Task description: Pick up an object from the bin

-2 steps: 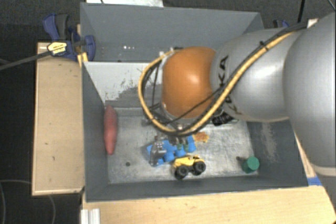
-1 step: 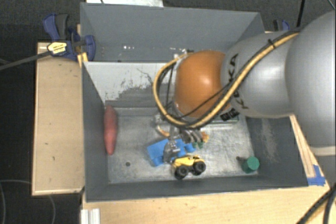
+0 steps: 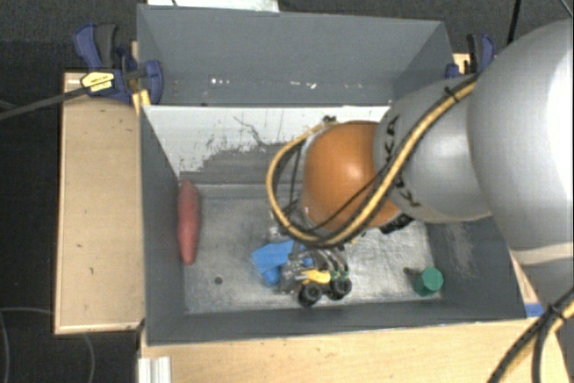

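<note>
Over the bin's front-centre floor: gripper low beside a blue piece

Grey metal bin (image 3: 167, 193) takes up the middle of the view, with tall sloped walls and a scuffed, scratched floor. Silver arm (image 3: 520, 148) comes in from the right, very large, and covers the bin's right rear corner and part of the right wall. Its wrist carries a round orange cover (image 3: 345, 170) that sits above the centre of the floor. A yellow-and-black cable (image 3: 274, 184) loops round the left and lower side of that cover and runs back up along the arm.

Few loose things, all well apart, no heap. A long pinkish-red thing (image 3: 188, 222), rounded at both ends, lies along the foot of the left wall and points front to back. A bright blue piece (image 3: 267, 261), blocky and irregular, lies on the floor front of centre, under the cover's lower left edge.

Gripper (image 3: 321, 281) is down near the floor close to the front wall, just right of the blue piece; touching or only beside, cannot tell. Its tip is a dark cluster with yellow bits. How far open it is cannot be told, and nothing can be made out in its hold.

A small green thing (image 3: 429, 282), stubby and round, sits near the front right corner, well apart from the gripper.
</note>
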You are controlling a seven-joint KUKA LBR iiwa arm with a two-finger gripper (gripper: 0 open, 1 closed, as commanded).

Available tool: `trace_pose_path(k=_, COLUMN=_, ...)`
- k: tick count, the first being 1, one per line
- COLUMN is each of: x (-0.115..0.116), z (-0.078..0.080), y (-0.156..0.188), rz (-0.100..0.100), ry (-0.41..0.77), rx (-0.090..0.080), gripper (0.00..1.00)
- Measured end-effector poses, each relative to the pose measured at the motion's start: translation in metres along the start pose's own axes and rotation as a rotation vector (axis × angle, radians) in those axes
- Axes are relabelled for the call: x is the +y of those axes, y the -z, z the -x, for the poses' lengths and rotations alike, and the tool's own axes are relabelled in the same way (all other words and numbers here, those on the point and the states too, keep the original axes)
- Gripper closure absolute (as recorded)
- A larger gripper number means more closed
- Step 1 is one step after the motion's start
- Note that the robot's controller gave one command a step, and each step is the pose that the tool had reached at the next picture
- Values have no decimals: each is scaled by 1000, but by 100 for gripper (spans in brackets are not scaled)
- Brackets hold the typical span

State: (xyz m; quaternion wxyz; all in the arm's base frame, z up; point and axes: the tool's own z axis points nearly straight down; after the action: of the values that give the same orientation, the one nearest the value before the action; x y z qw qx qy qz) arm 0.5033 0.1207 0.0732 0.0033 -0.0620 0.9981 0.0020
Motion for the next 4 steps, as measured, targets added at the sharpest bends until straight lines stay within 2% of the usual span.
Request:
trace_pose_path(k=1, x=0, z=0, y=0, rz=0, ry=-1, rx=0, gripper=100)
trace_pose_path(k=2, x=-4, z=7, y=59, rz=-3, ry=-5, rx=6, gripper=100)
trace_pose_path(k=3, x=-4, z=7, y=59, rz=-3, ry=-7, rx=6, gripper=100)
trace_pose_path(k=4, x=-28, z=13, y=34, rz=0, ry=-106, rx=-2, gripper=100)
